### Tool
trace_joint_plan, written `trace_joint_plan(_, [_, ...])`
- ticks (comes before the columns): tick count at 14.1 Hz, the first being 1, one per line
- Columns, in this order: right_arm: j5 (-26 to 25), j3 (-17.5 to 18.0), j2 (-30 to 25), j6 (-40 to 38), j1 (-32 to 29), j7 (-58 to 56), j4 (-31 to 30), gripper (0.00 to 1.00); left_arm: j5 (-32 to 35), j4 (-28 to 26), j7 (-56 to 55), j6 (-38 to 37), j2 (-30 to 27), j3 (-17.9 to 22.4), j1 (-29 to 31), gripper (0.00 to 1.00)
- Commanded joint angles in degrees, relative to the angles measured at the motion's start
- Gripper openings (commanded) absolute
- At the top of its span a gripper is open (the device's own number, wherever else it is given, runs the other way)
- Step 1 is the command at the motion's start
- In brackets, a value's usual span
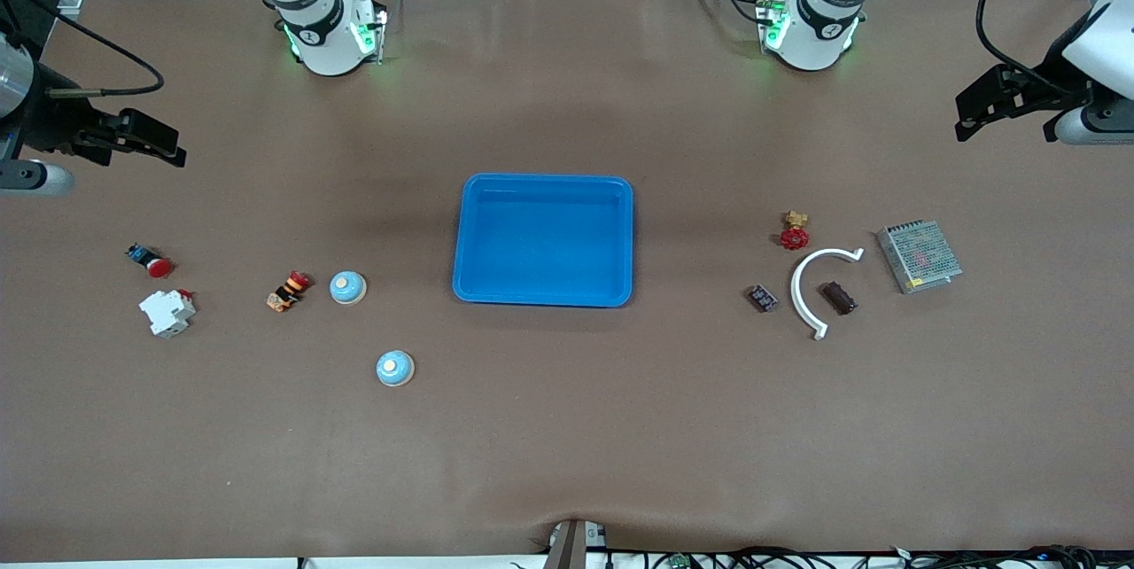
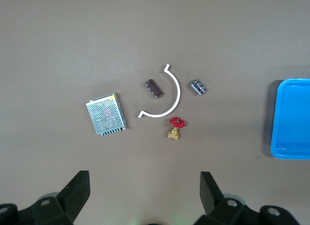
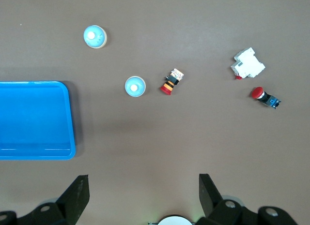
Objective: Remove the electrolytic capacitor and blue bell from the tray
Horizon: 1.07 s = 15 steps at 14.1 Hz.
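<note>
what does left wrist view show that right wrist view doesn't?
Only left wrist: mesh power supply, white curved piece, dark capacitor inside its curve, small dark module, red-handled brass valve, and the open left claw.

Only right wrist: two blue bells, striped red button, white breaker, red-and-blue button, and the open right claw.

Both: the empty blue tray and the brown table.

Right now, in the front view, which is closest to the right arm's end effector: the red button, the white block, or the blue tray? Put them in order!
1. Red button, closest to the right end effector, at the right arm's end of the table.
2. White block, just nearer the camera than the button.
3. Blue tray, at the table's middle.
</note>
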Motion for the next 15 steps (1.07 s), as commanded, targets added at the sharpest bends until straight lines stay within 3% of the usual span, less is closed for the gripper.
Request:
trace_joint_plan(1, [-0.02,1.68,-2.31,-0.01,-0.06,1.04,-0.74,1.0,-0.45,0.21,1.13,-0.77,-0.21,-0.03,0.12,1.0])
trace_joint_plan(15, [0.07,1.86,-3.19,-0.02,-0.06,1.13,-0.83,1.0,-0.27,-0.15,1.21,-0.5,-0.21,-0.91,0.21,1.0])
